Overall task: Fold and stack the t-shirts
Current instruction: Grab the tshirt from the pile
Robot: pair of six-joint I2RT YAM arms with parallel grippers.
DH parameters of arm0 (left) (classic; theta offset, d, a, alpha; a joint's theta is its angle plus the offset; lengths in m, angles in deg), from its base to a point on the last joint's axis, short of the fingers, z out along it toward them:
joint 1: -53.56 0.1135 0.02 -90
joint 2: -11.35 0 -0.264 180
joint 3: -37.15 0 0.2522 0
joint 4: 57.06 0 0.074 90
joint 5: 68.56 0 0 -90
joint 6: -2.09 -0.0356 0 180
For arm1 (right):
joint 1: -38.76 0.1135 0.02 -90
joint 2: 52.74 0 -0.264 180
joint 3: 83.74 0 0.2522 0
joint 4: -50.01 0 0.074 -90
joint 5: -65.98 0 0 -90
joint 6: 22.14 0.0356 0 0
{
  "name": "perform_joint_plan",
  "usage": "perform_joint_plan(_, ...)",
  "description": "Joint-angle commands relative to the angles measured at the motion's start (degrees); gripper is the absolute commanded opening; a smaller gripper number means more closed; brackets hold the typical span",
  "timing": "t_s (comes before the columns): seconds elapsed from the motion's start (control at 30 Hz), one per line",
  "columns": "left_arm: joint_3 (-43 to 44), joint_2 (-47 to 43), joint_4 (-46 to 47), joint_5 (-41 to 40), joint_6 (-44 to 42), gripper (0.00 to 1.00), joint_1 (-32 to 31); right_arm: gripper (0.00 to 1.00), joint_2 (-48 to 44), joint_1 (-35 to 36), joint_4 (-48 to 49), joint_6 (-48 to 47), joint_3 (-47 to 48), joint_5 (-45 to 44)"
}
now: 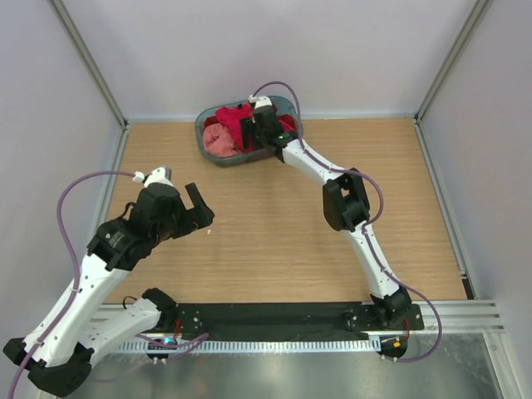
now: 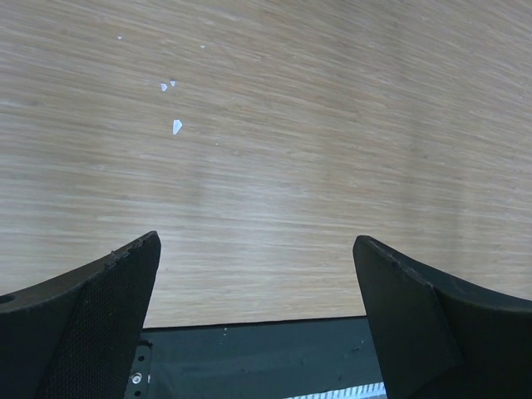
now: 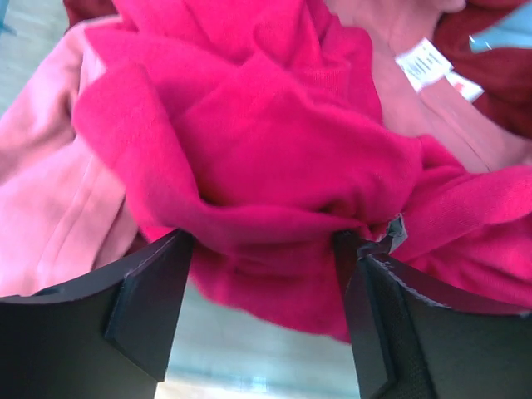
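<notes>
Basket (image 1: pixel 201 133) holds pink t-shirt (image 1: pixel 220 141) and crimson t-shirt (image 3: pixel 274 141), between closing right gripper (image 3: pixel 264 243) jaws; left gripper (image 2: pixel 256 245) jaws apart.

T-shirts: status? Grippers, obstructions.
Left gripper open, empty, over table. Right gripper around crimson t-shirt in basket, grip unconfirmed. Pink t-shirt, dark-red t-shirt bunched alongside. Nothing blocking.

Top cam overhead-rear; L wrist high above table (image 2: pixel 291 125); R wrist close on t-shirts (image 3: pixel 274 141).
</notes>
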Motion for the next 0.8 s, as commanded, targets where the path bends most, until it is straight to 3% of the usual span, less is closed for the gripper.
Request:
perform_joint_plan(0.0, 3.2, 1.0, -1.0, -1.4, -1.4, 0.99, 0.3, 0.75, 2.9, 0.0, 5.8, -1.6, 6.4, 0.8)
perform_joint_plan(0.07, 3.7, 1.4, -1.1, -1.4, -1.8, 0.99, 0.3, 0.7, 4.4, -0.1, 7.2, -1.7, 7.6, -0.9)
perform_joint_plan(0.1, 3.9, 2.0, -1.2, -1.4, -1.9, 0.99, 0.3, 0.53, 4.8, -0.1, 8.5, -1.6, 7.9, -1.3)
perform_joint_plan(0.17, 4.2, 2.2, -1.1, -1.2, -2.0, 0.99, 0.3, 0.34, 5.6, -0.1, 9.4, -1.6, 9.9, -2.9)
perform_joint_plan(0.2, 4.3, 2.4, -1.1, -1.2, -2.1, 0.99, 0.3, 0.14, 5.7, 0.0, 9.7, -1.9, 10.7, -4.2)
perform_joint_plan(0.27, 4.5, 2.7, -0.9, -1.1, -2.1, 0.99, 0.3, 0.01, 5.2, -0.1, 9.9, -2.2, 13.3, -5.5)
perform_joint_plan(0.43, 5.1, 3.2, -0.1, -1.2, -2.5, 0.99, 0.3, 0.01, -0.9, -0.1, 10.8, -2.1, 17.2, -2.6)
perform_joint_plan(0.57, 4.6, 3.7, 1.6, -1.2, -2.7, 0.99, 0.3, 0.01, -10.4, 0.0, 11.5, -2.5, 14.3, -2.5)
perform_joint_plan(0.77, 5.8, 5.0, 3.9, -3.0, -4.2, 0.99, 0.3, 0.01, -25.8, 0.5, 4.9, -2.9, 10.1, -2.8)
